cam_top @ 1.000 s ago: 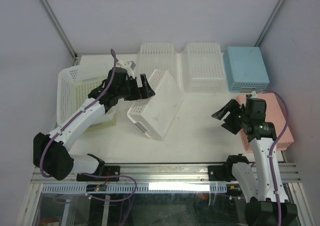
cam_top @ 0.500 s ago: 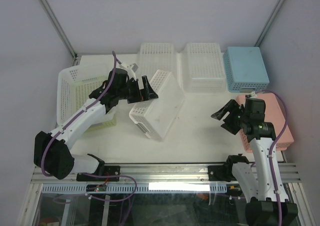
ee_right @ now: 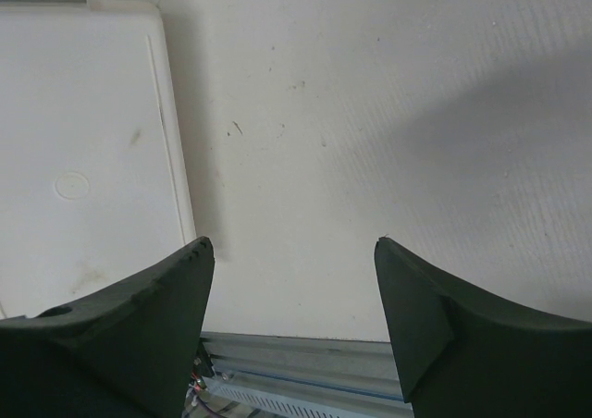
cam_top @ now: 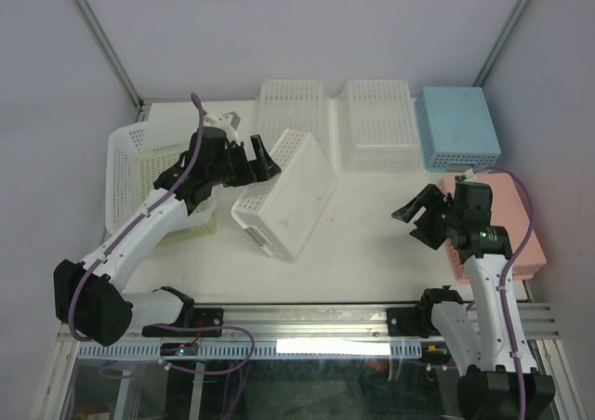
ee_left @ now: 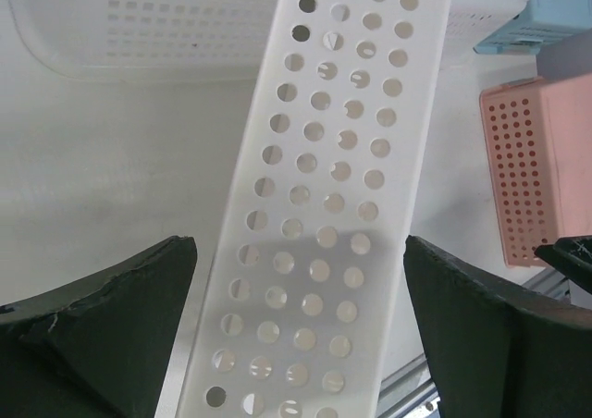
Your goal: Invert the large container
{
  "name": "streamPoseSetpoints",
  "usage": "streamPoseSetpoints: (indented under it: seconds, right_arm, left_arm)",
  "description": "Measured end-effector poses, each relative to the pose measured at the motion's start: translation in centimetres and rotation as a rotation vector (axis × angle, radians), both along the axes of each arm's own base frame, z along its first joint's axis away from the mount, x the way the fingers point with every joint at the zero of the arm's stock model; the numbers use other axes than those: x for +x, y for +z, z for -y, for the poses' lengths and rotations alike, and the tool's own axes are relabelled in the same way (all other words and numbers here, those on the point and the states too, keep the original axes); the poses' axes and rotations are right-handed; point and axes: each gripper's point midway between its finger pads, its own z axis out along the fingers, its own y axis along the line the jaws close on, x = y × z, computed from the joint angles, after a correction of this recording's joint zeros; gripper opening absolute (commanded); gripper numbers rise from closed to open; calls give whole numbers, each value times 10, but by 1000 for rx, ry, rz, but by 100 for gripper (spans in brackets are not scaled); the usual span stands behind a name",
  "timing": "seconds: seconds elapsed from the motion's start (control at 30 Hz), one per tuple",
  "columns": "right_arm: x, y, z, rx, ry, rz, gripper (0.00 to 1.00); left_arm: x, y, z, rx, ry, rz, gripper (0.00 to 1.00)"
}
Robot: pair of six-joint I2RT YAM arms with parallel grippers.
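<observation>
— Where's the large container [cam_top: 132,149]?
— Just left of the middle of the desk [cam_top: 372,239], tilted partway over. Only the left gripper is at it.
— And how is it tilted?
— Its smooth base is turned up and toward the front, and it is propped on one long edge. The left gripper [cam_top: 257,160] is at its far-left end, fingers spread wide on either side of a perforated wall, not pinching it.
— The right gripper [cam_top: 420,217]?
— Spread too, holding nothing, over bare desk just beside the pink basket [cam_top: 516,225].
</observation>
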Motion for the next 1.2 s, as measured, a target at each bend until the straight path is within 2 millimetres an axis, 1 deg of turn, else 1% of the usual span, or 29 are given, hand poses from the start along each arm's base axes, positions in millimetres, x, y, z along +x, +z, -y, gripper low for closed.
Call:
streamPoseSetpoints:
  seconds: [0.07,0.2,0.3,0.47,0.63,0.8,0.93,1.03,1.1,1.2]
  right_arm:
    - [0,-1,0,1,2,-3,74]
    - [1,0,-2,2,7,-1,74]
    - [1,0,-3,3,11,0,74]
    - [0,0,-4,2,12,0,74]
    - [0,0,-5,2,15,-1,74]
    - [0,0,-6,4,15,-4,74]
    - [-1,0,-8,5,20,-6,74]
    - [-1,-1,-9,6,23,-13,74]
    - [-1,-2,-10,6,24,-15,74]
    - [-1,-2,-10,4,25,-15,74]
  left_arm:
    - [0,1,-2,15,-2,13,99]
    - [0,-8,-6,48,5,-8,99]
    - [2,-10,-10,63,28,-7,99]
    - [7,-10,-22,103,90,8,99]
    - [10,-6,-34,138,137,35,99]
    - [7,-8,-33,142,121,28,99]
    - [2,-11,-22,117,55,6,99]
    - [0,-19,-16,116,20,-17,99]
    - [0,-21,-16,125,15,-22,99]
    - [1,-25,-22,161,28,-24,99]
